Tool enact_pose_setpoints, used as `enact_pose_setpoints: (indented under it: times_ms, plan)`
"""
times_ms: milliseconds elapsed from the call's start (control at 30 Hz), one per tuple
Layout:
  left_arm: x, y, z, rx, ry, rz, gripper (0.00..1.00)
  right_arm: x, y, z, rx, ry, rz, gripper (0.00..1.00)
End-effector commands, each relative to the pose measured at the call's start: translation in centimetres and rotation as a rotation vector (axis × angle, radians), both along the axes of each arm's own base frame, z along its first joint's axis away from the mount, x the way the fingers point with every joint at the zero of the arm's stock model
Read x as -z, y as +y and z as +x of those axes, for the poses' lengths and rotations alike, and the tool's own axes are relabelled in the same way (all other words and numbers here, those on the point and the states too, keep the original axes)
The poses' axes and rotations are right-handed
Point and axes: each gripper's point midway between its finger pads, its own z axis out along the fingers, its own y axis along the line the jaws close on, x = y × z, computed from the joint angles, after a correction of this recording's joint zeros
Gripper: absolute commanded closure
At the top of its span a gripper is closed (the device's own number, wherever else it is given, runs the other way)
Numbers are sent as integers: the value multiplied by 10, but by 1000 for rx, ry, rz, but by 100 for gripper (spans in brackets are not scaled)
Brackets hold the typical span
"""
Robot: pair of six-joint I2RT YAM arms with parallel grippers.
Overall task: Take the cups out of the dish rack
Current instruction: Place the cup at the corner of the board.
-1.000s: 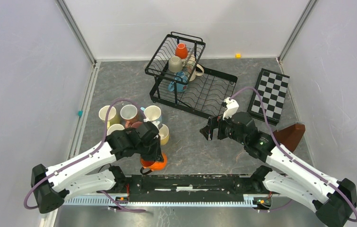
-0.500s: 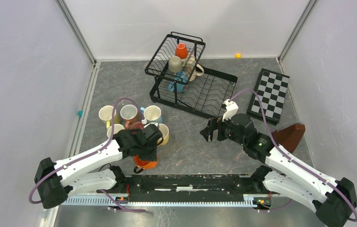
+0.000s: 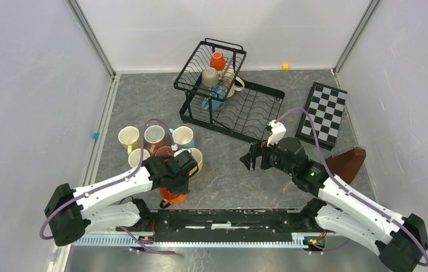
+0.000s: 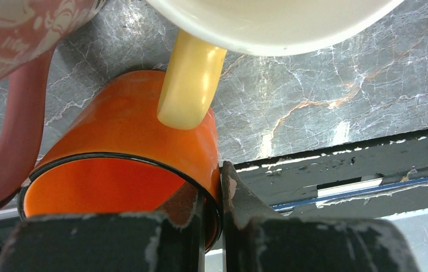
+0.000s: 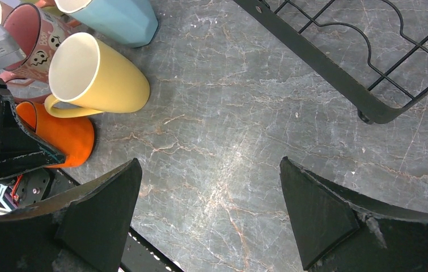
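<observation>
The black wire dish rack (image 3: 251, 107) stands at the back with an orange cup (image 3: 217, 60), a beige cup (image 3: 210, 76), a cream cup (image 3: 234, 85) and a blue cup (image 3: 214, 99) in it. Several cups stand grouped on the table at front left, among them a yellow cup (image 5: 95, 79) and a light blue cup (image 5: 118, 20). My left gripper (image 4: 217, 170) is shut on the rim of an orange cup (image 4: 126, 130), one finger inside and one outside. That cup sits low beside the yellow cup's handle (image 4: 191, 79). My right gripper (image 5: 211, 164) hangs open over bare table, holding nothing.
A pink patterned cup (image 4: 24, 28) presses close on the left of the held cup. A checkered board (image 3: 323, 115) and a brown wedge (image 3: 348, 162) lie at the right. The black base rail (image 3: 228, 218) runs along the near edge, just in front of the orange cup.
My left gripper has carried the orange cup a little to the left, up against the group of cups. The right arm has hardly moved.
</observation>
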Motion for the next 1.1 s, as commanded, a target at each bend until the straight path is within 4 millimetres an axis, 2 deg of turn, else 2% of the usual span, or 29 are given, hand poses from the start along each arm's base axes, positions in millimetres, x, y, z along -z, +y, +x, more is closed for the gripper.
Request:
enact_pose_setpoints:
  times_ms: [0,67,267,467,767,1000,1067]
  plan:
    - [0,-7,9,-33,-38,-27,98,-8,2,4,9,-37,26,2]
    - [0,-8,8,-32,-37,-31,95,-8,2,3,7,-37,29,2]
    - [-3,-11,7,-16,-32,-45,70,-8,2,3,5,-37,29,2]
    - [-14,-14,7,-5,-37,-65,57,-11,3,3,4,-40,32,2]
    - [-46,-13,5,30,-65,-105,30,-14,4,6,9,-42,33,2]
    - [-82,-15,8,52,-131,-177,1,-18,6,10,17,-42,30,2]
    - [-94,-18,10,61,-158,-205,0,-20,6,12,26,-43,30,2]
